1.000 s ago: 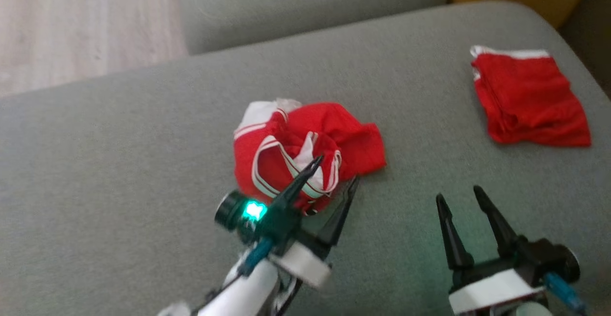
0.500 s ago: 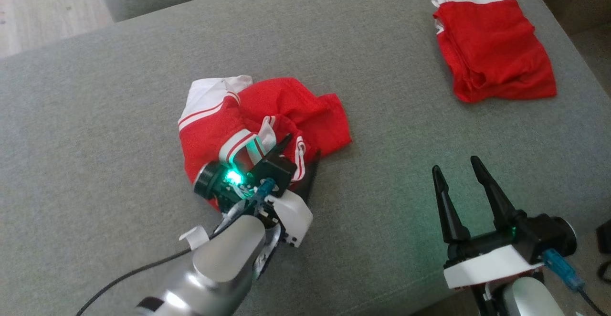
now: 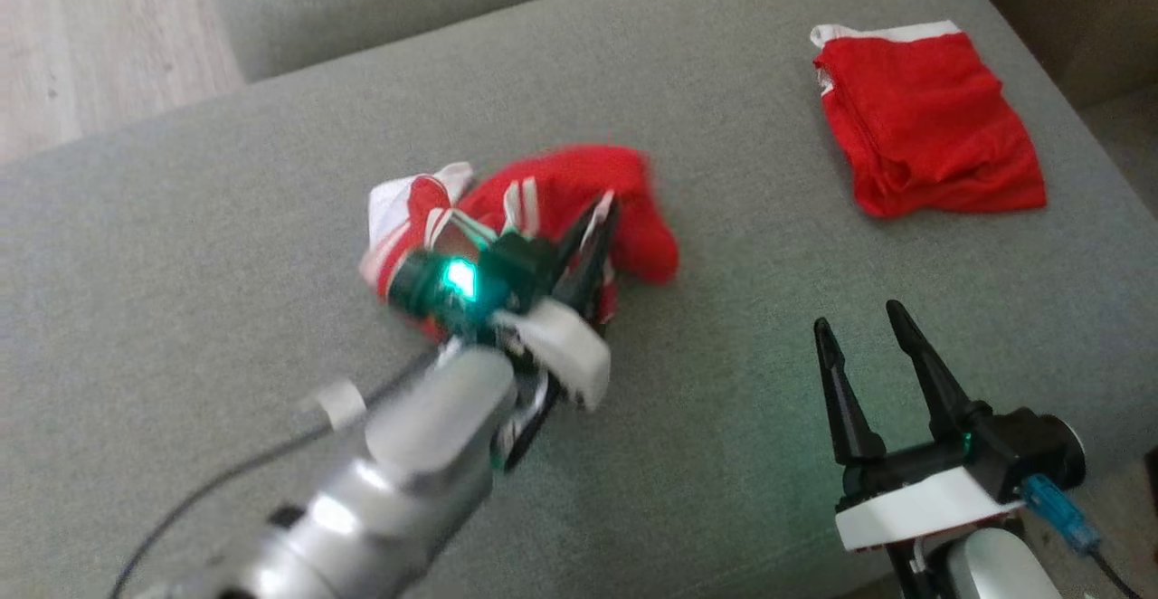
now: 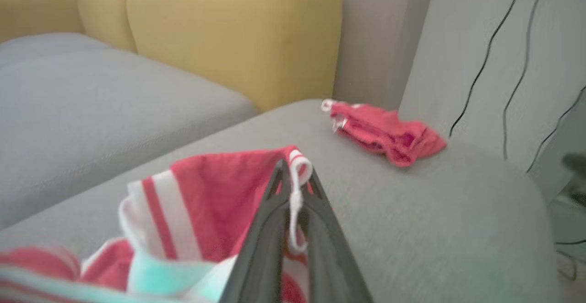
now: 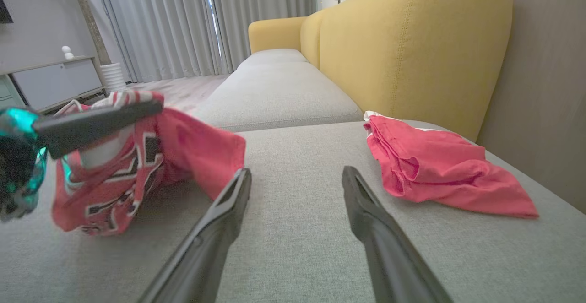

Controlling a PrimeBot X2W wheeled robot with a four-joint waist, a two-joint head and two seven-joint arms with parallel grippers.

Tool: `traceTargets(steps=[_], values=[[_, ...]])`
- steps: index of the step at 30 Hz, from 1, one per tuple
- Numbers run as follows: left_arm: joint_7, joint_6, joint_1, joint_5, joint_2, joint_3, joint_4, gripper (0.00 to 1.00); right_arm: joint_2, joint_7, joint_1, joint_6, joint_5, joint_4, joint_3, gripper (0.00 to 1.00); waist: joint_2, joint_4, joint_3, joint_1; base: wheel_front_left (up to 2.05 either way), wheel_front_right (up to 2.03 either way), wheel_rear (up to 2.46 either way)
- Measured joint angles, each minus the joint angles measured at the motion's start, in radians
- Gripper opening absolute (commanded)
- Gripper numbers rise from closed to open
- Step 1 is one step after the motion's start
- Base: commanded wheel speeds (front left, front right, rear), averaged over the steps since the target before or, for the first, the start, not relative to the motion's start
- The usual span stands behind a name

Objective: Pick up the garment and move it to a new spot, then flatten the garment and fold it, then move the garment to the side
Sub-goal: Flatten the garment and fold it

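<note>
Pressed together now, my left claw (image 3: 604,210) pinches a white-trimmed edge of the garment (image 3: 552,169). A second ago its fingers stood spread above the crumpled cloth. The cloth has since drawn up into a tighter bunch near the middle of the grey sofa seat (image 3: 226,219). My right claw (image 3: 858,317) is spread and empty as before, low on the right and apart from any cloth.

From my left wrist I see the white hem caught between the closed tips, which is blurred from the head. From my right wrist I see black-and-white lettering on the cloth hanging under the left claw. I cannot tell whether its lower fold touches the seat.

From the head, my left forearm (image 3: 425,454) covers the near side of the garment. Wooden floor (image 3: 90,38) lies far left, and a yellow backrest (image 5: 412,42) rises behind the seat. A folded red piece (image 3: 923,119) rests near the far right corner, well apart. Cables (image 4: 480,60) hang down the wall behind it.
</note>
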Motion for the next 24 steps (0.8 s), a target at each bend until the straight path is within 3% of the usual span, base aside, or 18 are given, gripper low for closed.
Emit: traceTargets(steps=[9, 15, 20, 24], values=[[-0.023, -0.165, -0.307, -0.091, -0.007, 0.102, 0.022, 0.0, 0.002, 0.0, 0.007, 0.0, 0.0, 0.017, 0.016, 1.0, 0.0, -0.007, -0.077, 0.0, 0.0, 0.0, 0.0], [-0.021, -0.207, -0.455, -0.158, -0.005, 0.167, 0.033, 0.0, 0.001, 0.0, 0.06, 0.0, 0.0, 0.019, 0.005, 1.0, 0.0, -0.004, -0.116, -0.0001, 0.0, 0.0, 0.0], [-0.023, -0.216, -0.382, -0.151, 0.004, 0.123, 0.022, 0.0, -0.001, 0.0, 0.074, 0.0, 0.0, 0.015, -0.014, 1.0, 0.0, 0.036, -0.122, -0.0001, 0.0, 0.0, 0.0], [-0.037, -0.204, -0.15, -0.09, 0.01, 0.039, 0.003, 0.0, -0.001, 0.0, 0.075, 0.0, 0.0, 0.007, -0.013, 1.0, 0.0, 0.071, -0.109, 0.0, 0.0, 0.0, 0.0]])
